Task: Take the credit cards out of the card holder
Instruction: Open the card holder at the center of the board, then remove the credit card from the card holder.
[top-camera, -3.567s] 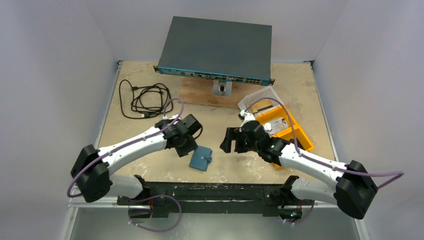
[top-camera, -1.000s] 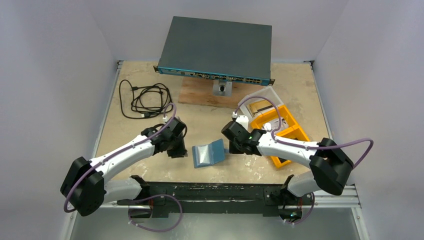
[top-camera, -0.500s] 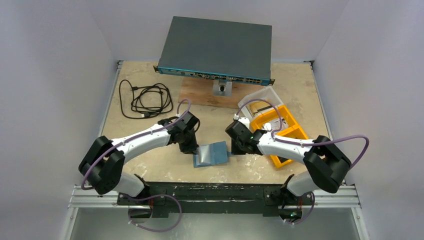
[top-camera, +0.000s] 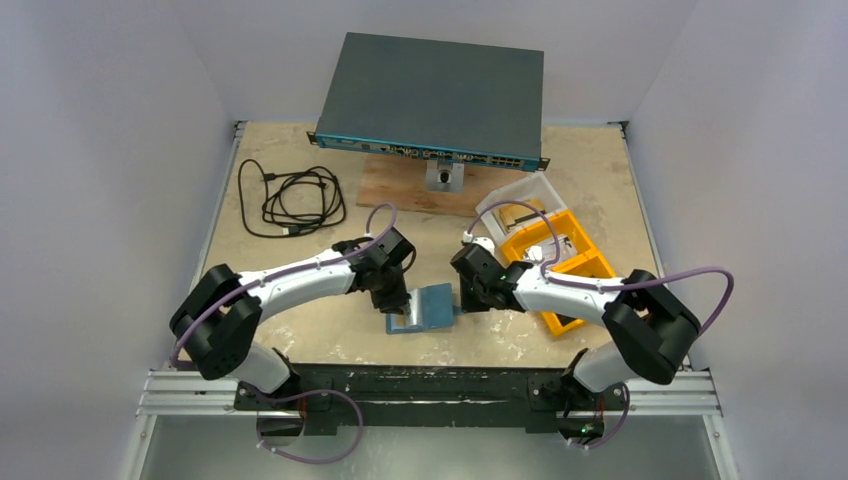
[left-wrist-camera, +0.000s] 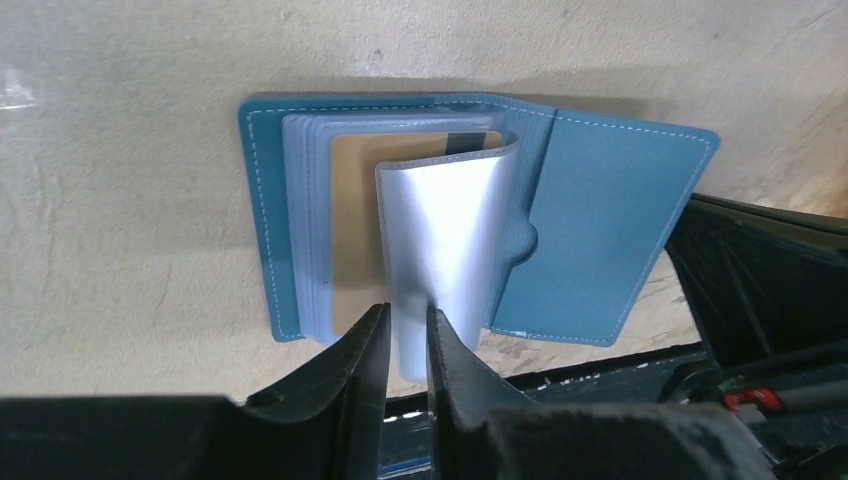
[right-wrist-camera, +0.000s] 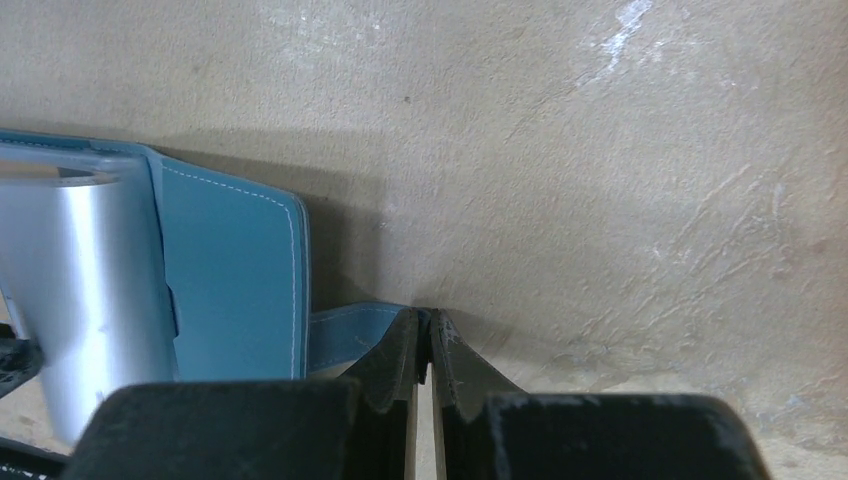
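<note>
**No card pinched, none out yet**

Seconds ago the card holder (top-camera: 436, 303) lay shut. Now it's spread open on the table (top-camera: 300, 335) near the front edge, between the arms. Left gripper (left-wrist-camera: 405, 345), off to the side a second back, has come in, jaws narrow, slightly open at the loose edge of a silvery plastic sleeve. Right gripper (right-wrist-camera: 425, 345) is clamped on the snap tab (right-wrist-camera: 350, 328), pinning the cover. The pull-out looks ready to start, and a tan card (left-wrist-camera: 352, 230) waits underneath.

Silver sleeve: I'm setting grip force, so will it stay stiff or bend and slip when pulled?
Probably bendy: the silver sleeve arches over the wallet. Its glossy face may slip between the left fingers if they pinch its edge.
</note>
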